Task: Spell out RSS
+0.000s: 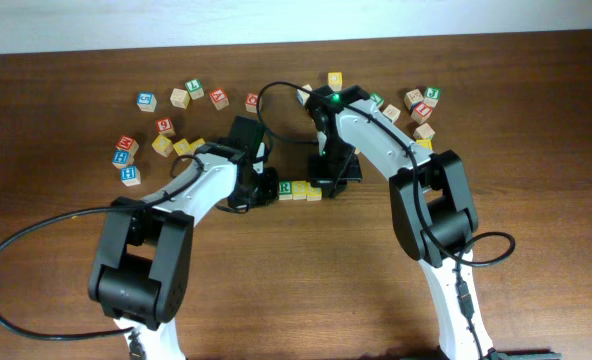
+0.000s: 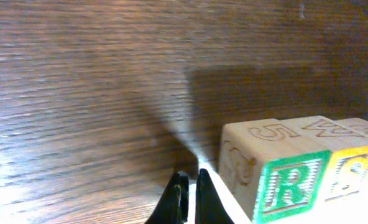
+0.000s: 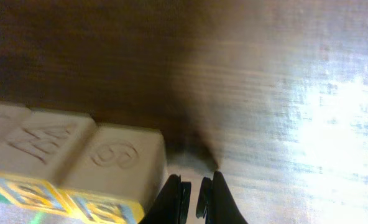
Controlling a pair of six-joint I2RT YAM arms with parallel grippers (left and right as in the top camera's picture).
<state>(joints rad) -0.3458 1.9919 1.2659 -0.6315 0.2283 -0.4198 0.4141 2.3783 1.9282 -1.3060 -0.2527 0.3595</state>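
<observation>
Three small wooden cubes stand side by side in a row at the table's centre. The R cube point(image 1: 286, 188) is leftmost, its green-bordered white face point(image 2: 288, 185) showing a green R. To its right are two yellow-faced cubes point(image 1: 301, 190) point(image 1: 315, 193); in the left wrist view the nearer one point(image 2: 358, 177) shows an S. My left gripper point(image 1: 269, 190) point(image 2: 189, 182) is shut and empty, low over the wood just left of the R cube. The right gripper point(image 1: 328, 188) point(image 3: 195, 185), shut and empty, sits beside the right end cube point(image 3: 115, 163), its top carved with a 6.
Loose letter cubes lie scattered at the back left, among them a blue one point(image 1: 129, 175) and a yellow one point(image 1: 162, 143). More cubes cluster at the back right point(image 1: 423, 100), with a yellow one point(image 1: 334, 79) behind the right arm. Both arms meet over the middle.
</observation>
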